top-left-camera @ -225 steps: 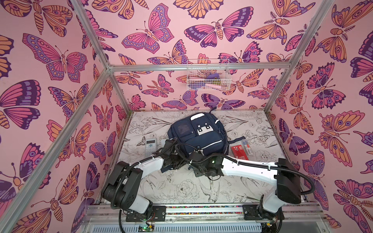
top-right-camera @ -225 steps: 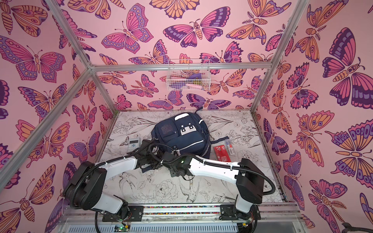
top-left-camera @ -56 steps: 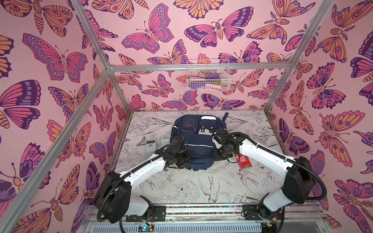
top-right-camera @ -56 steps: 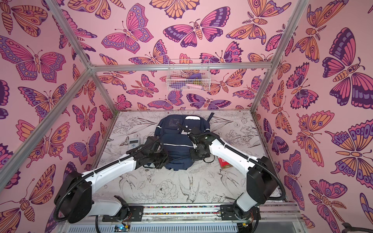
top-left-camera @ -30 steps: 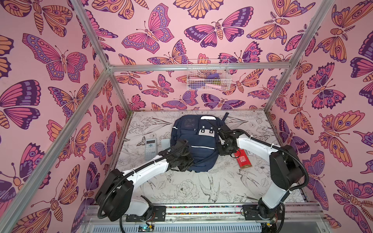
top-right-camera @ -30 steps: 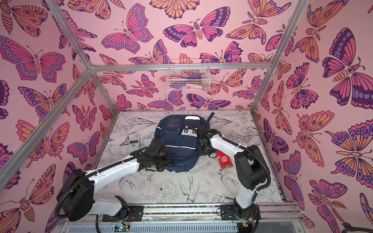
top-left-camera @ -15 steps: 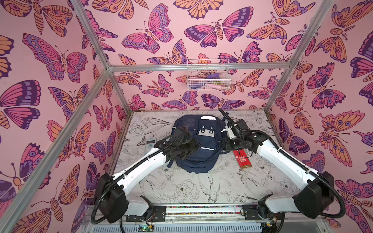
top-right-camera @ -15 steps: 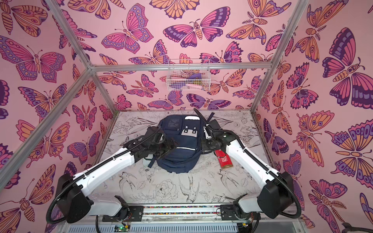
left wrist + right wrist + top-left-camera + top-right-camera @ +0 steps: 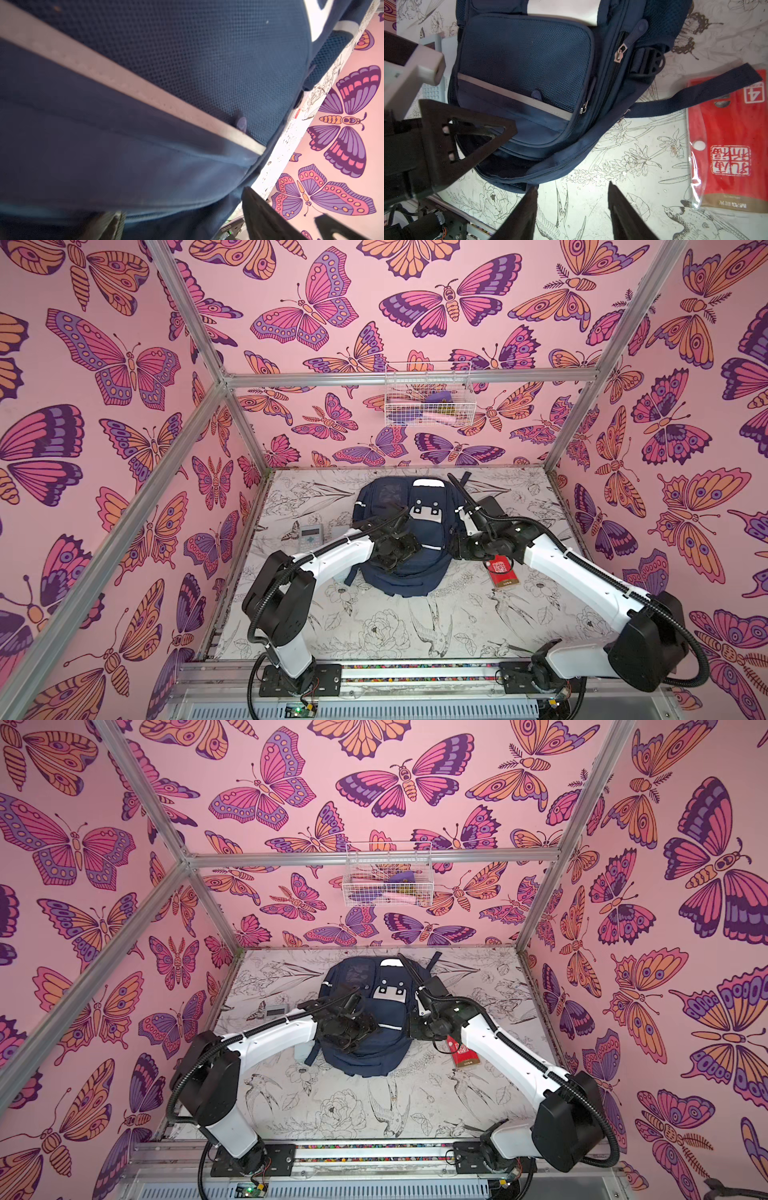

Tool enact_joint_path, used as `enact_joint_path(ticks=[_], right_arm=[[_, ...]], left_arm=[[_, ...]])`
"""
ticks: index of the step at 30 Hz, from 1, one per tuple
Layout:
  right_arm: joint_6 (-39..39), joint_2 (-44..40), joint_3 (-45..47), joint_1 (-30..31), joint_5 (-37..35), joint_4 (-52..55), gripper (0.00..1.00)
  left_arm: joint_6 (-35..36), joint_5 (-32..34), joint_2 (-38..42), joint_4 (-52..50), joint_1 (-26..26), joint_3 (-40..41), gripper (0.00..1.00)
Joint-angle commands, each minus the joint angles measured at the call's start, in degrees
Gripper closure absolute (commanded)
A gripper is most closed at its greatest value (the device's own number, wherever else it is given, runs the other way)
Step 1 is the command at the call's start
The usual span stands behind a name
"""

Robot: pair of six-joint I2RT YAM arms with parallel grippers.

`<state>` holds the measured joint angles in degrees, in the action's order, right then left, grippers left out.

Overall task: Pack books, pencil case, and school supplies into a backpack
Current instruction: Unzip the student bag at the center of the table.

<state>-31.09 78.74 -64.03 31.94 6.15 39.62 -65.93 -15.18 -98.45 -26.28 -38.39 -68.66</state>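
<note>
Since half a second ago, brought the left elbow up and in toward the backpack and kept the right arm nearly still, the backpack (image 9: 399,585) still lying flat on the table (image 9: 374,630), mid-frame in both top views. Keeps the left claw (image 9: 395,553) low over the bag's front pocket beside the grey reflective stripe (image 9: 145,93), jaws wide apart and clamped on nothing, though too close and blurred in the left wrist view to rule out a finger brushing fabric. Holds the right claw (image 9: 573,185) just off the bag's lower right side, jaws apart over bare table with nothing between. Reads as a release after shifting the bag, probably to square it up with its zips (image 9: 618,54) within reach of both arms. Judges those zips shut, hence opening one as the likely next need before anything goes in. Leaves the calculator (image 9: 311,537) left of the bag, partly hidden behind the left arm (image 9: 332,558), and the red packet (image 9: 503,572) right of it, a loose strap (image 9: 695,89) lying across its corner, both outside the bag and close enough for a short carry once open.
</note>
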Motion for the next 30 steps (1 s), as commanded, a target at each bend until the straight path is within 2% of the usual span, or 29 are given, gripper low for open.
enact_joint_path(ticks=[1, 5, 7, 11, 16, 19, 21, 26, 27, 30], right_arm=[[-0.2, -1.3, -0.7, 0.3, 0.3, -0.1, 0.44], [0.3, -0.4, -2.0, 0.3, -0.1, -0.3, 0.46], [0.3, 0.0, -2.4, 0.3, 0.4, -0.6, 0.46], [0.0, 0.0, -1.8, 0.3, 1.4, -1.5, 0.47], [-0.2, -1.6, 0.4, 0.3, 0.8, -2.4, 0.48], [0.1, -1.7, 0.7, 0.3, -2.1, -1.9, 0.49], [1.0, -2.1, 0.8, 0.3, -4.8, -2.7, 0.52], [7.0, -0.6, 1.4, -0.5, -9.7, -10.5, 0.48], [7.9, 0.7, 0.0, -1.4, -8.3, -10.5, 0.48], [8.6, 7.3, -4.8, -7.7, 5.8, -11.2, 0.49]], left_arm=[[-3.0, 0.7, -0.9, 0.3, -0.1, -1.2, 0.20], [-3.3, 1.8, -2.0, 1.3, 1.3, -2.4, 0.30], [-3.3, 1.6, -2.9, 1.7, 2.3, -3.3, 0.40], [-3.1, 0.2, -5.0, 1.7, 3.9, -4.4, 0.50], [-2.6, -1.2, -6.6, 1.8, 5.1, -3.8, 0.82], [-1.9, -1.4, -5.9, 1.9, 5.2, -3.4, 0.99], [-1.2, -1.8, -4.6, 1.9, 5.3, -3.3, 1.00], [-0.5, -3.4, 0.5, 3.5, 5.3, -2.8, 1.00], [-0.6, -3.7, 2.1, 5.2, 5.3, -2.4, 1.00], [-1.3, -3.9, 5.1, 7.1, 5.6, -1.2, 1.00]])
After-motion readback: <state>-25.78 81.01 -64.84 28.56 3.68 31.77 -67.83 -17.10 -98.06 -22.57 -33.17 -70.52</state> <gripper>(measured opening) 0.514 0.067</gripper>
